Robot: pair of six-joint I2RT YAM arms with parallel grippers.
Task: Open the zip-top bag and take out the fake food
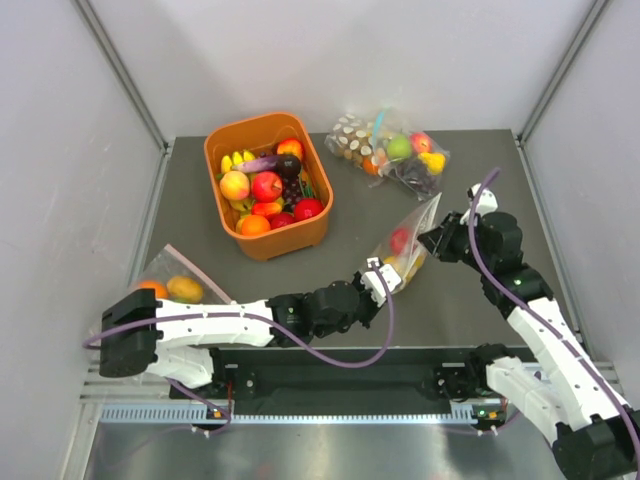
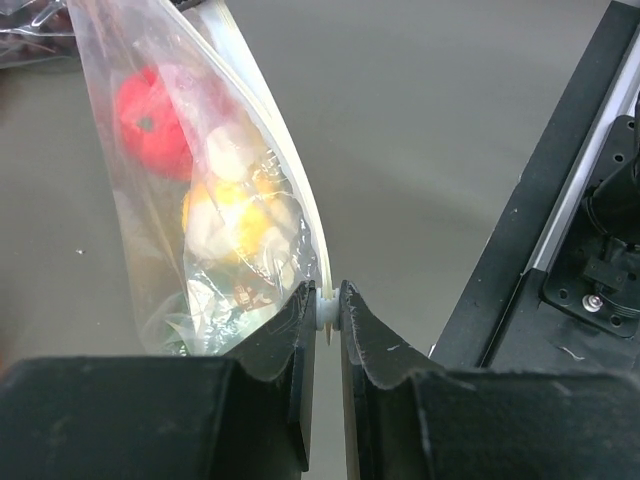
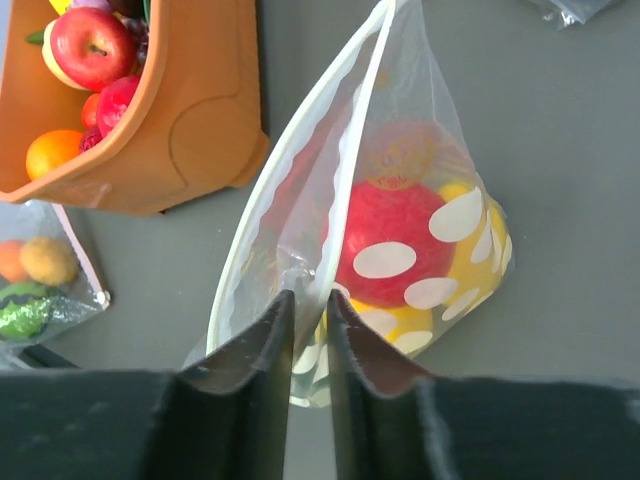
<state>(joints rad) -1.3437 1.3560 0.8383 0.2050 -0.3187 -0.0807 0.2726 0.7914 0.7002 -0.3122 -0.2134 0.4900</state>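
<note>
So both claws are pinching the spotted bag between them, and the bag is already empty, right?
Not empty. The left gripper and right gripper do pinch the zip-top bag, but red and yellow fake food is inside it: see the right wrist view.

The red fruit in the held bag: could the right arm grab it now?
Probably not: the right end effector is shut on the rim of the zip-top bag, and the red fruit lies behind plastic.

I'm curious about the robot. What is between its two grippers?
The zip-top bag sits between the left gripper and right gripper, fake food inside, each pinching an edge. Top view shows it.
</note>
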